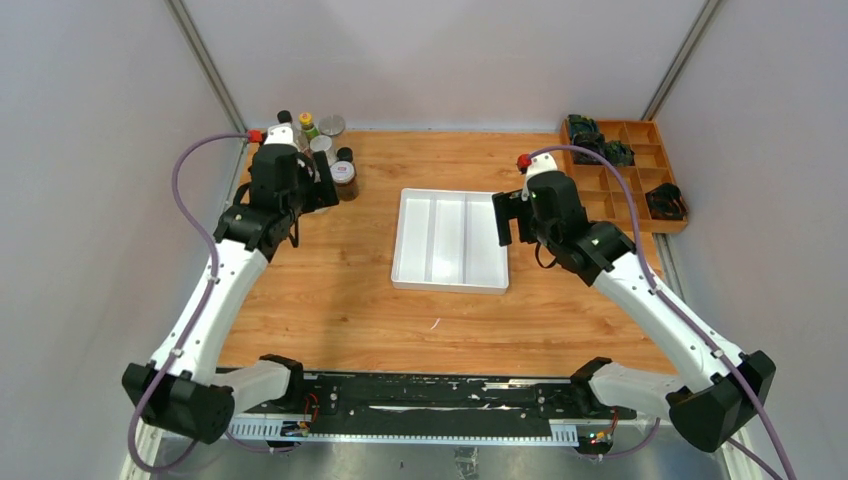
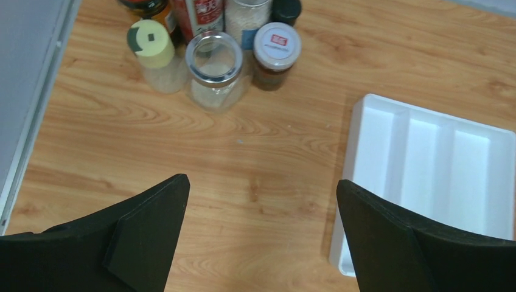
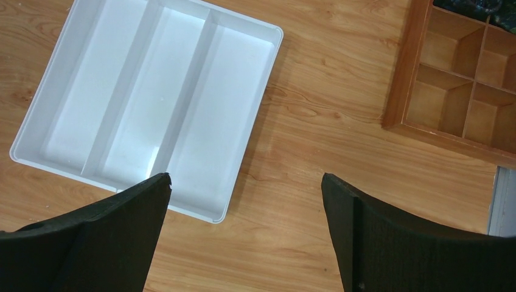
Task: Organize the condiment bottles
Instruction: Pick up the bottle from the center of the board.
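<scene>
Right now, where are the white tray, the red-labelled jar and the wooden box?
white tray (image 3: 152,91): right wrist view, bare floor of its middle compartment.
red-labelled jar (image 2: 277,44): left wrist view, top of its lid.
wooden box (image 3: 447,45): right wrist view, floor of an empty compartment.

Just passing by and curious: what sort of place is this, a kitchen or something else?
Probably a robotics lab bench, not a kitchen: two robot arms mounted on a metal rail along the edge of a wooden table, plain grey walls around it, and condiment bottles and a white tray, seemingly staged.
</scene>
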Tool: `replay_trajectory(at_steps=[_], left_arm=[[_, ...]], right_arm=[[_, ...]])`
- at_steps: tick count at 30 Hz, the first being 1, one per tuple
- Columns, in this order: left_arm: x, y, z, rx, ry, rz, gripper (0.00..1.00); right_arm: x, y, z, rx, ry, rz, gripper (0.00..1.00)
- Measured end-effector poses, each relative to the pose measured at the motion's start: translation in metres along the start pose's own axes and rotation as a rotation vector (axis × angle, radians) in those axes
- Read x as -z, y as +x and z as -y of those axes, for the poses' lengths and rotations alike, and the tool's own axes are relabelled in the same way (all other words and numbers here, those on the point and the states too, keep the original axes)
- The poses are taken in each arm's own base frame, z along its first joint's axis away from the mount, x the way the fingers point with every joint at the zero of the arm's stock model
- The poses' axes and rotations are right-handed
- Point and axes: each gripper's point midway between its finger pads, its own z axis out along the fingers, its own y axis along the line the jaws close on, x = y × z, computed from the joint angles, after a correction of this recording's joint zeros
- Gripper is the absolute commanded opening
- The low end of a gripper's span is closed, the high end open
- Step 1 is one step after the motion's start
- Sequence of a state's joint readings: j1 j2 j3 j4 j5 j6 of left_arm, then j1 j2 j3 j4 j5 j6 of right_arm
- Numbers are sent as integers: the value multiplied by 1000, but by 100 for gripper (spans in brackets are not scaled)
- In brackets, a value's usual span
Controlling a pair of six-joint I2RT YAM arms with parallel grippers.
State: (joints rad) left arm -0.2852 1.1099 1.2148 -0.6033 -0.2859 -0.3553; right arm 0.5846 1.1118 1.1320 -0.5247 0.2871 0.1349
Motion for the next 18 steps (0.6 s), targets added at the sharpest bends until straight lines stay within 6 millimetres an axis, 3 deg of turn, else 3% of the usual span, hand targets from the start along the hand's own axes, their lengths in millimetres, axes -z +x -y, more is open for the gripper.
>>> replay_trajectory(at_steps=[2, 4, 5, 12, 18], left_arm=[[-17, 6, -13, 9, -46, -38, 84], [-36, 17, -20, 5, -80, -83, 63], [-45, 22, -22, 2, -91, -106, 60], [-101, 53, -33, -27, -168, -241, 61], [-128, 49, -42, -31, -225, -238, 82]], right_arm=[[-3, 2, -1, 3, 1, -10, 100], [-7, 5, -2, 7, -1, -23, 100], [-8, 6, -3, 9, -3, -29, 100], [-18, 16, -9, 18, -21, -62, 100], [-22, 28, -11, 24, -28, -89, 100]])
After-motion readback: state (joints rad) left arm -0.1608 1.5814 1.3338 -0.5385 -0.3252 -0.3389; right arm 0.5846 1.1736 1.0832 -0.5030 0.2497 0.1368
